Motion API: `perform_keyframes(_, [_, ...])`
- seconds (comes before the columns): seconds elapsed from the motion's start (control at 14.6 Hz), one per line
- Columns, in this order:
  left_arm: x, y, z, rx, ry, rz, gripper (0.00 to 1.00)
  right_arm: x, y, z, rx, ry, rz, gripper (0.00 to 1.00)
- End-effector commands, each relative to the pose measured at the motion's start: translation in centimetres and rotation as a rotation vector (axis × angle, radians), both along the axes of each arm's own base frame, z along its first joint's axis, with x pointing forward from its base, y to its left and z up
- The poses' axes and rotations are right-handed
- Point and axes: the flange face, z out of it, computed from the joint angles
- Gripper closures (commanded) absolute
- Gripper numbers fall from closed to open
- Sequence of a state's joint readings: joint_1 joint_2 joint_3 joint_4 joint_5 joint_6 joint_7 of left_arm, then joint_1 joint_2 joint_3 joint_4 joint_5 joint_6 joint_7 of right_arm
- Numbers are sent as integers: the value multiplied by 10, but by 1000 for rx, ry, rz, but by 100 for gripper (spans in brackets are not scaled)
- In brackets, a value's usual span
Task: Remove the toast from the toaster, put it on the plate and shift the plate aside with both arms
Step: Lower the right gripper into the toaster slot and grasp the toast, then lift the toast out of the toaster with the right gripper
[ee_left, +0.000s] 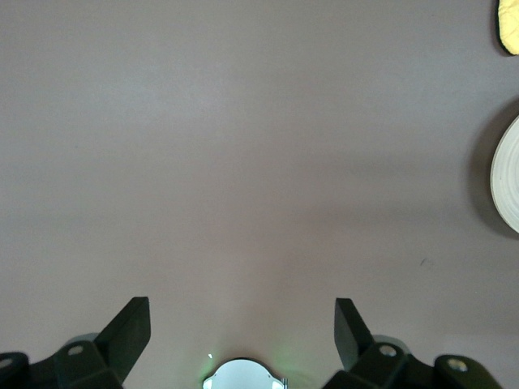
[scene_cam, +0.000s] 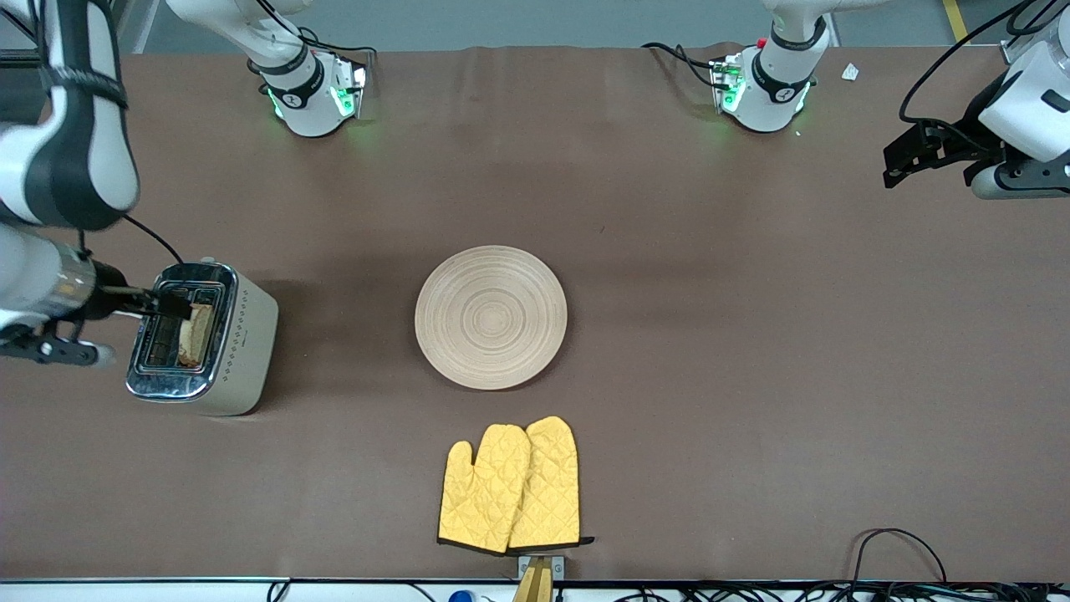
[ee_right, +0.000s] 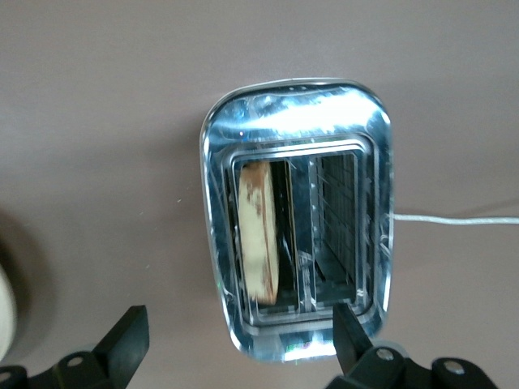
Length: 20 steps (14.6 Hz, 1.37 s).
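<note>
The toast stands upright in one slot of a chrome toaster at the right arm's end of the table. The right wrist view shows the toast in the slot nearer the plate; the other slot is empty. My right gripper hangs open and empty over the toaster top, and its view shows the fingers spread wide. The round light-wood plate lies bare at mid-table. My left gripper waits open and empty in the air over the left arm's end of the table, as its own view also shows.
A pair of yellow oven mitts lies nearer the front camera than the plate. The plate's edge and a mitt corner show in the left wrist view. A white cord leads from the toaster. Cables lie along the table's front edge.
</note>
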<state>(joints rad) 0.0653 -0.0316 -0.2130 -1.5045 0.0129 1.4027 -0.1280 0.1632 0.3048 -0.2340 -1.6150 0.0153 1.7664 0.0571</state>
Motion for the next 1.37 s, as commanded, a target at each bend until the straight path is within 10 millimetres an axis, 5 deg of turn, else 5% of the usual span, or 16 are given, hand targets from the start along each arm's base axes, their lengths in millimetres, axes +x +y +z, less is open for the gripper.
perform_keyframes(0.0, [2,-3,4,2,-3,-19,0,11,-9,-30,7,22,12,0])
perform_keyframes(0.21, [2,1,4,4,-2,-15,0,12,-9,-48,6,49,9,16])
perform_keyframes(0.41, [1,-3,5,2,-3,-19,0,12,-9,-49,7,52,12,51])
perform_keyframes(0.62, [2,-3,3,4,1,-19,0,13,-11,-48,9,50,32,73])
perform_keyframes(1.03, [6,-2,-4,3,14,-21,0,14,-8,-40,5,46,46,92])
perform_keyframes(1.3, [7,-5,-5,-4,16,-26,0,10,21,26,15,13,92,93])
